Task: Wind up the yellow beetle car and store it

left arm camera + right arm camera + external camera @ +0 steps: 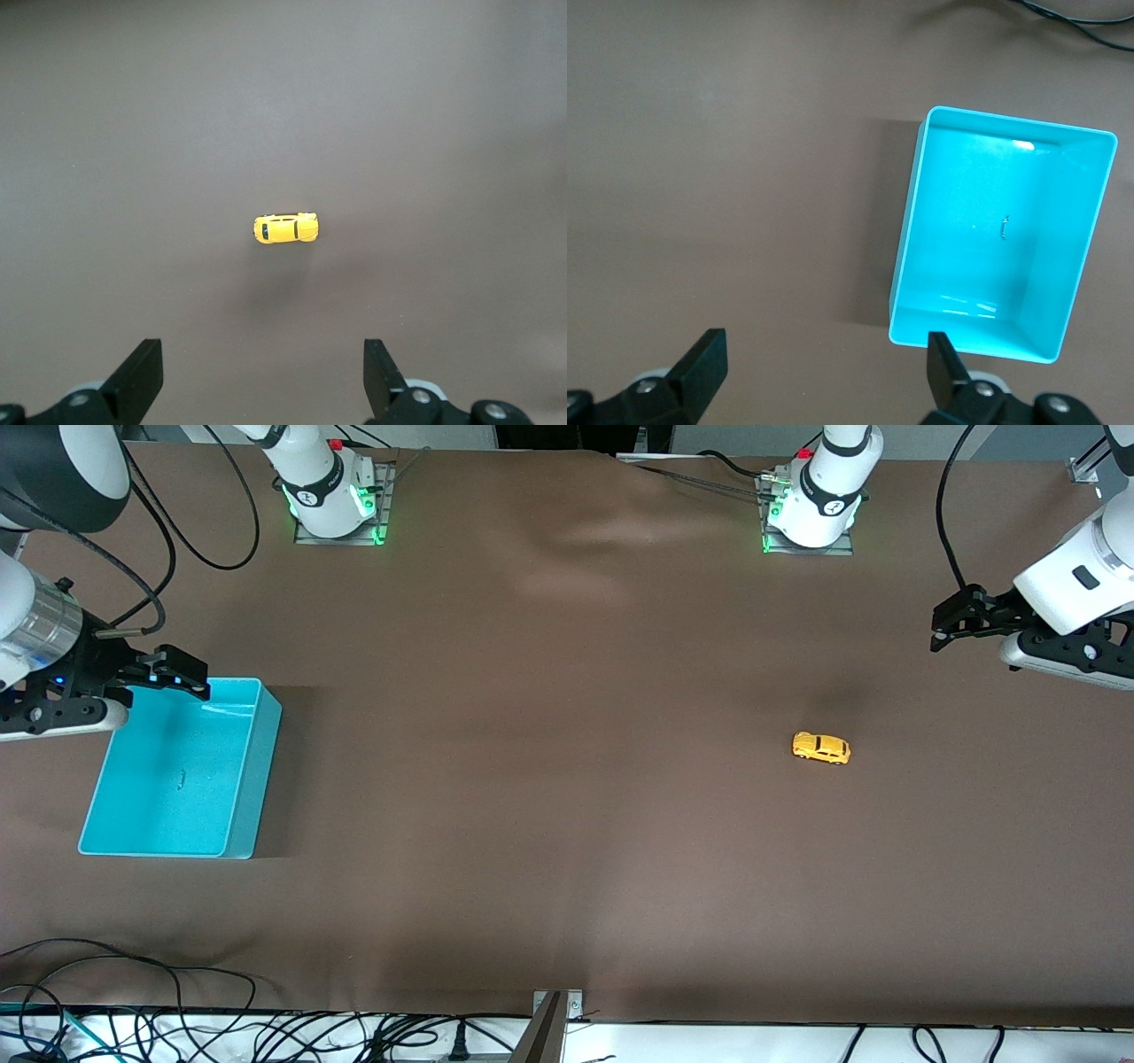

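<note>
- Nearest my front camera I see tangled black cables [266,1032] along the table edge, at six to eight o'clock.
- The table [549,797] is covered by one brown, slightly wrinkled cloth; nothing lies between the things on it.
- One yellow beetle car [821,747] sits on its wheels at about three o'clock from the table's middle, toward the left arm's end.
- One turquoise bin [257,779] stands at nine o'clock, toward the right arm's end, well apart from the car.
- Left gripper [946,631] hangs over bare cloth at two o'clock, fingers [142,376] spread wide, grasping nothing.
- Right gripper [182,676] hangs over the bin's rim, fingers [704,359] spread, grasping nothing.
</note>
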You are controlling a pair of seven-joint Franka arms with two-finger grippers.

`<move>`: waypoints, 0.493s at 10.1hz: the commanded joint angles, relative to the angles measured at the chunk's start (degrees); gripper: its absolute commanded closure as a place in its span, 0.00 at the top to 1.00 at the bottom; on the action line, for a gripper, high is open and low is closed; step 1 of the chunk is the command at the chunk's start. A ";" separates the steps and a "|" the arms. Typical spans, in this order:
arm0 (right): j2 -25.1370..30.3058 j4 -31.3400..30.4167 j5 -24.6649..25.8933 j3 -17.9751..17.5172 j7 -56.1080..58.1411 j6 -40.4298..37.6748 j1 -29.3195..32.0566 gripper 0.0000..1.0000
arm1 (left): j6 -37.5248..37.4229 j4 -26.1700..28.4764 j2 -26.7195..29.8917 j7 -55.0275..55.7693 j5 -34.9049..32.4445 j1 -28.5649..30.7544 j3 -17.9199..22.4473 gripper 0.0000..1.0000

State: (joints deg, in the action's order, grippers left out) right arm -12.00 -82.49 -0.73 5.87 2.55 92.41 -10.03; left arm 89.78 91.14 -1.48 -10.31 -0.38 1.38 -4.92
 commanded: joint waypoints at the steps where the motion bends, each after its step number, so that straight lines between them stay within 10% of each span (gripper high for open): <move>1: 0.40 -0.30 0.12 -0.33 -4.79 0.40 -0.17 1.00 | -1.18 -1.67 -0.98 -0.59 0.47 1.43 -0.17 1.00; 5: 0.75 -0.39 0.55 -0.42 -7.04 -0.12 -0.26 1.00 | -1.18 -1.67 -0.98 -0.59 0.55 1.79 -0.18 1.00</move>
State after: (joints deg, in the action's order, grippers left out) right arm -12.19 -82.47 -0.73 5.55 -3.98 92.51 -10.17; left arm 89.77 91.14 -1.72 -10.31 -0.38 2.74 -4.85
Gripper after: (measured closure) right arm 0.000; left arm 0.000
